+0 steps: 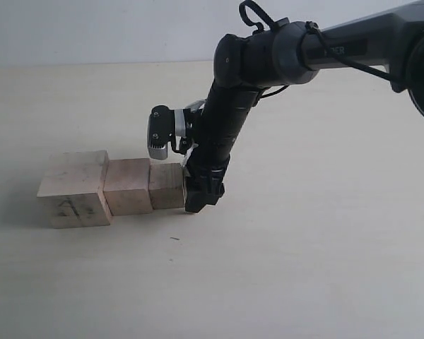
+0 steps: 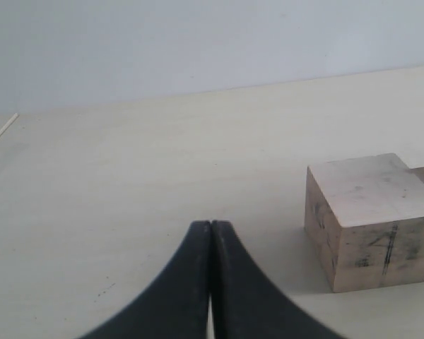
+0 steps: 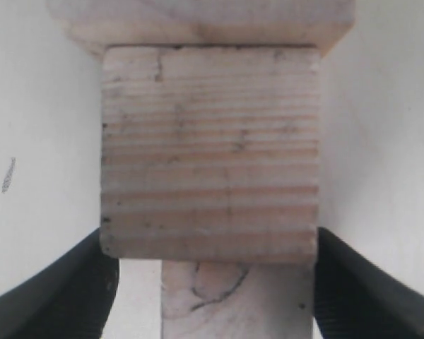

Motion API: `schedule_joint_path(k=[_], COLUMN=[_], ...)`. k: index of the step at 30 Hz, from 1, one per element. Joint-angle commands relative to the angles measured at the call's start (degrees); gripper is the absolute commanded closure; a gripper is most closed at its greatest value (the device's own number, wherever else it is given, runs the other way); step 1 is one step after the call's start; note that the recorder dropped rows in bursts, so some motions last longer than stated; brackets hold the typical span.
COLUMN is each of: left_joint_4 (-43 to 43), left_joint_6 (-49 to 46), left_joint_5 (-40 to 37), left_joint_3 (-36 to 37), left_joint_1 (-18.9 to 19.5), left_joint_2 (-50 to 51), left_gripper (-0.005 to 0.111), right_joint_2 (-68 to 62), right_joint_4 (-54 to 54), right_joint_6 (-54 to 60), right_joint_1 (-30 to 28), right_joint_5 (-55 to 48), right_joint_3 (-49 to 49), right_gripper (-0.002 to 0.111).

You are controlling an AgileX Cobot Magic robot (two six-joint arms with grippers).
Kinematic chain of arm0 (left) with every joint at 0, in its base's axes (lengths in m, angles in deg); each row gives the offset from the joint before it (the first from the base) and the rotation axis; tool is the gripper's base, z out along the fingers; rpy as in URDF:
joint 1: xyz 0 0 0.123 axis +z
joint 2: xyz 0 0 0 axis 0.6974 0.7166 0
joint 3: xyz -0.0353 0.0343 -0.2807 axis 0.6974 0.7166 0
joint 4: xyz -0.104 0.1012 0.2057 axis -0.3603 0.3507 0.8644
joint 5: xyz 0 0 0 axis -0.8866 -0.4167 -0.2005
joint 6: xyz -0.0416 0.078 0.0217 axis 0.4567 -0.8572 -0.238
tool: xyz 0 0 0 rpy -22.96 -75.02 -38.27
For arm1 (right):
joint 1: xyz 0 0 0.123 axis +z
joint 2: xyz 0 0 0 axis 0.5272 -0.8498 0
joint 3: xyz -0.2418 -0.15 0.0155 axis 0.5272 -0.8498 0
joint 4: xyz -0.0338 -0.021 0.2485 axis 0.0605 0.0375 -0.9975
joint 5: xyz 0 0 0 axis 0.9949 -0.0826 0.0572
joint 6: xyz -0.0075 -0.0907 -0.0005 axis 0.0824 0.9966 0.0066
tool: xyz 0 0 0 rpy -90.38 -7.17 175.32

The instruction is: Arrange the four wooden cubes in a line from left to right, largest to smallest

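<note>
Three wooden cubes stand touching in a row in the exterior view: the largest [image 1: 74,191] with dark marks on its front, the second [image 1: 127,186], and the third [image 1: 167,186]. My right gripper [image 1: 200,198] stands at the row's right end and hides the smallest cube there. In the right wrist view the smallest cube [image 3: 237,304] sits against the third cube [image 3: 210,152], between the open fingers [image 3: 367,289]. One finger is at its side and a gap shows on the other. My left gripper [image 2: 211,233] is shut on nothing, held well above the table.
The pale tabletop [image 1: 304,268] spreads around the row. The right arm [image 1: 268,63] reaches in from the upper right. A small dark speck [image 1: 174,239] lies in front of the cubes.
</note>
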Motion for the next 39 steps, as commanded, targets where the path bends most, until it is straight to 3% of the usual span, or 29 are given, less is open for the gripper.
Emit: schedule_joint_path(k=[1, 9, 18, 27, 34, 37, 39], left_joint_4=[0.1, 0.1, 0.1, 0.1, 0.1, 0.1, 0.1], left_joint_6=[0.0, 0.0, 0.0, 0.0, 0.0, 0.0, 0.0], left_joint_5=[0.4, 0.4, 0.4, 0.4, 0.4, 0.4, 0.4], left_joint_3=[0.0, 0.0, 0.0, 0.0, 0.0, 0.0, 0.0], left_joint_1=[0.2, 0.2, 0.2, 0.2, 0.2, 0.2, 0.2], left_joint_2=[-0.4, -0.4, -0.4, -0.4, -0.4, -0.4, -0.4], left_gripper=[0.107, 0.107, 0.107, 0.107, 0.107, 0.107, 0.107], right_joint_2=[0.5, 2.2, 3.1, 7.8, 20.5, 23.8, 25.6], right_joint_4=[0.4, 0.4, 0.5, 3.9, 9.8, 14.1, 16.3], right_joint_6=[0.1, -0.1, -5.3, -7.2, -21.9, -34.3, -39.3], right_joint_1=[0.0, 0.0, 0.0, 0.0, 0.0, 0.0, 0.0], right_joint_5=[-0.1, 2.1, -0.1, -5.8, -6.1, -6.3, -6.3], right_joint_3=[0.2, 0.2, 0.2, 0.2, 0.2, 0.2, 0.2], right_gripper=[0.038, 0.036, 0.014, 0.012, 0.013, 0.025, 0.050])
